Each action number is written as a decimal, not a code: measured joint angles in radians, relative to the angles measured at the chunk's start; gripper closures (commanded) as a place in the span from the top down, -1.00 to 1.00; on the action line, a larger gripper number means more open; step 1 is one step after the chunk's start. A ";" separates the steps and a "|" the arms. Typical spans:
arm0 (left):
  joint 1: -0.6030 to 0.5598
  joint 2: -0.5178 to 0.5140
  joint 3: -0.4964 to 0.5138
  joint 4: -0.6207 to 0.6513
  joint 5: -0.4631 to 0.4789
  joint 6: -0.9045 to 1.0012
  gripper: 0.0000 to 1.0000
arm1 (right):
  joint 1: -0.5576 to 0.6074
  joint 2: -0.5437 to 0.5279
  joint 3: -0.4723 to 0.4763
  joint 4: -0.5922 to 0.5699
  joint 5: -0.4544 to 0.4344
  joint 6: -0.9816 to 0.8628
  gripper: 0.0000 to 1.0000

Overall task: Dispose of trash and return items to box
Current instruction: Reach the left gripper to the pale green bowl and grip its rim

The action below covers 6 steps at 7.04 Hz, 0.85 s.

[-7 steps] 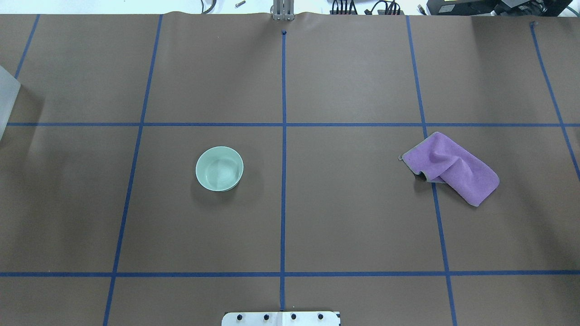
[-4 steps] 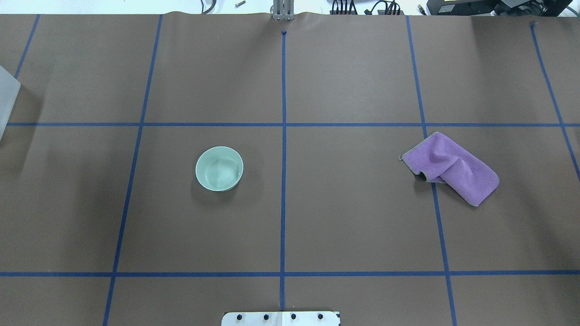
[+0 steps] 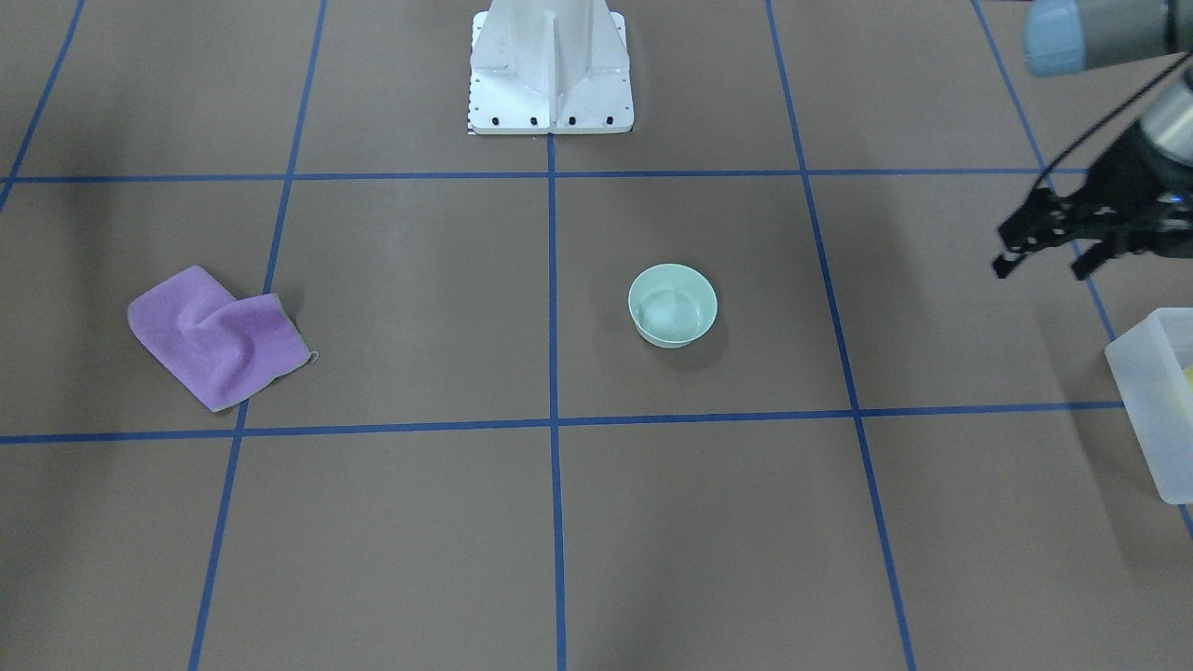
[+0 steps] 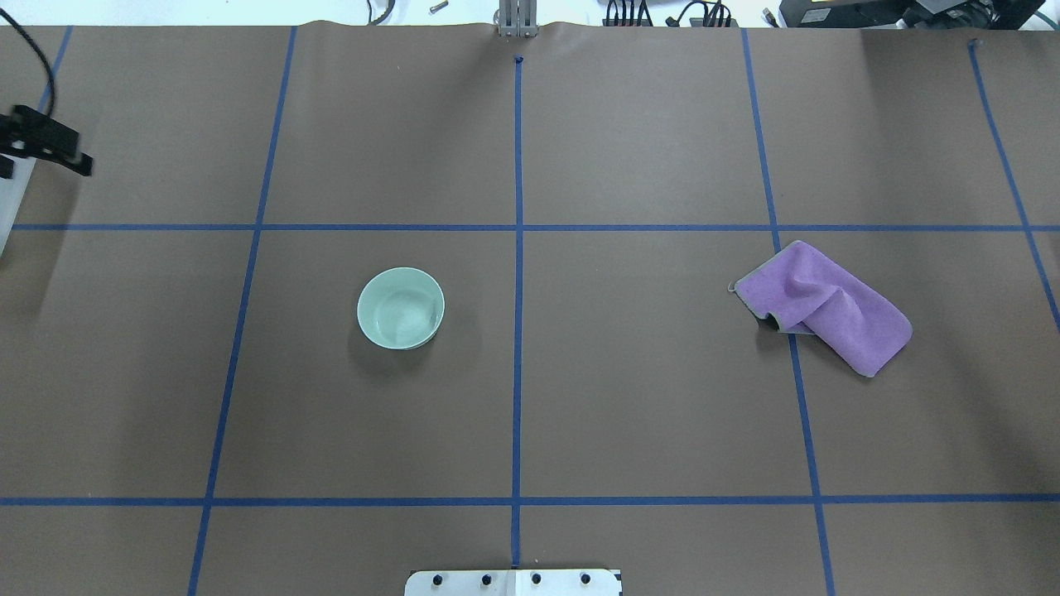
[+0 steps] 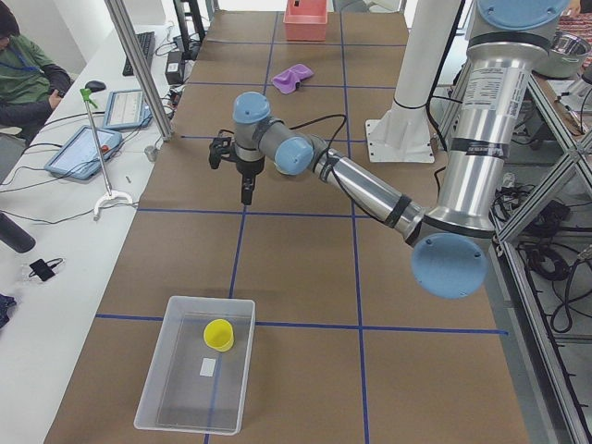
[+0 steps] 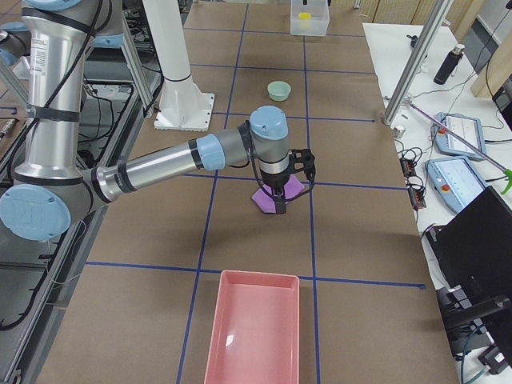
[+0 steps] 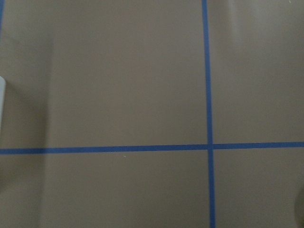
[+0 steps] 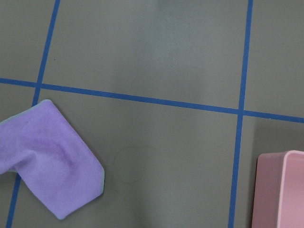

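The pale mint-green bowl (image 4: 401,308) stands upright and empty on the table left of centre; it also shows in the front view (image 3: 672,305). The yellow cup (image 5: 219,334) sits inside the frosted white box (image 5: 185,388) at the table's left end. My left gripper (image 3: 1041,268) is open and empty, hovering between box and bowl, beside the box's corner (image 3: 1151,410); it shows at the overhead view's left edge (image 4: 43,161). My right gripper (image 6: 280,192) hangs over the purple cloth (image 6: 268,198); it is open.
The crumpled purple cloth (image 4: 824,306) lies on the table's right half. A pink bin (image 6: 256,336) stands at the right end of the table. The robot's white base plate (image 3: 550,112) sits at the near middle edge. Blue tape lines grid the brown surface.
My left gripper has come into the overhead view at the left edge, over the box's corner. The bowl and the cloth have not moved.
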 measured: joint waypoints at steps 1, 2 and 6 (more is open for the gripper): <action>0.152 -0.059 -0.004 0.001 0.091 -0.160 0.98 | -0.019 0.012 0.002 0.000 -0.001 0.042 1.00; 0.278 -0.119 0.031 -0.002 0.178 -0.252 0.98 | -0.047 0.028 0.002 0.000 -0.003 0.079 1.00; 0.487 -0.227 0.176 -0.047 0.284 -0.317 0.00 | -0.145 0.047 -0.001 0.000 -0.007 0.115 1.00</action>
